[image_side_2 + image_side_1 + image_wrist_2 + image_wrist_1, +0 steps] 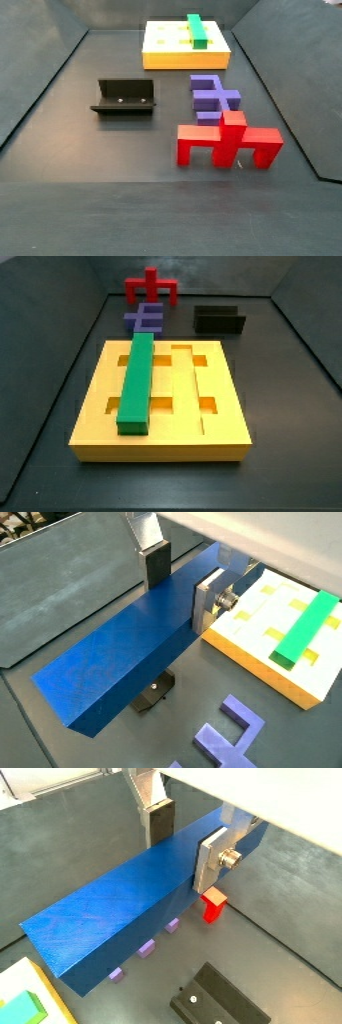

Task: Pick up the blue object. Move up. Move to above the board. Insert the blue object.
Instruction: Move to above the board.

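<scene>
Across both side views a dark grey floor [287, 471] is seen, boxed in by low dark walls. At the front centre of a side view the board [222, 406], a large flat yellow block with grooves and small rectangular holes, lies on this floor, and a green bar [136, 381] is laid along its left groove. Beyond the board, at twelve o'clock, a purple comb-shaped block [146, 319] and a red block [150, 286] are set, with the fixture [219, 320] at about one o'clock.

Neither the gripper nor the blue object is shown in either side view; both are caught by the wrist cameras alone. In both wrist views the blue object [127, 908], a long dark blue bar, is clamped across its width by the gripper [185, 840], with silver fingers [213, 863] pressed against both long faces. The bar is held clear above the floor.

Under the bar much is hidden. In a wrist view only small purple tips [147, 948] and a part of the red block are seen past its edge, and the fixture is cut off at the frame's border. In a wrist view the board [254, 662] with the green bar is partly covered, and only part of the purple block [227, 737] is visible. The bar's far end cannot be made out behind the fingers.
</scene>
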### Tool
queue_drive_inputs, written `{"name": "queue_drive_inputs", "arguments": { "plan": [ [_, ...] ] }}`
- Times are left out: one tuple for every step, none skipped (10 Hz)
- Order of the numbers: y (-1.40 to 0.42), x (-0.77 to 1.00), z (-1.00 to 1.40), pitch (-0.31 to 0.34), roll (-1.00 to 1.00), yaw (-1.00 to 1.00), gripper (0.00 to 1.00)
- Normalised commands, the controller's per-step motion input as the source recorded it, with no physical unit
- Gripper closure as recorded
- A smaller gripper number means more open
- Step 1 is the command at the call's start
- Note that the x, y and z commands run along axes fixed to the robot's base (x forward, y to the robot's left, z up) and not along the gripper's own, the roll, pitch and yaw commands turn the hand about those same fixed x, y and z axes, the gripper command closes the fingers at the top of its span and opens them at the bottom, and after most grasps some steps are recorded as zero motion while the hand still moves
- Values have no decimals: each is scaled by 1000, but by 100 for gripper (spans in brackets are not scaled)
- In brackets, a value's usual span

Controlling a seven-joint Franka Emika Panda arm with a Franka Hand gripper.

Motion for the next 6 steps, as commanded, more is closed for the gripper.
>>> {"name": "queue_drive_inputs", "arguments": {
  "plan": [
    [-1400, -235, 222, 308, -40, -161, 100],
    [-1400, -235, 218, 272, -10, -122, 100],
    [-1400, -234, 221, 217, 11, -67, 100],
    [-1400, -224, 217, 141, -20, -32, 100],
    [-1400, -218, 227, 111, -10, -16, 100],
    [-1400, -213, 244, 85, 20, 2, 100]
  ]
}}
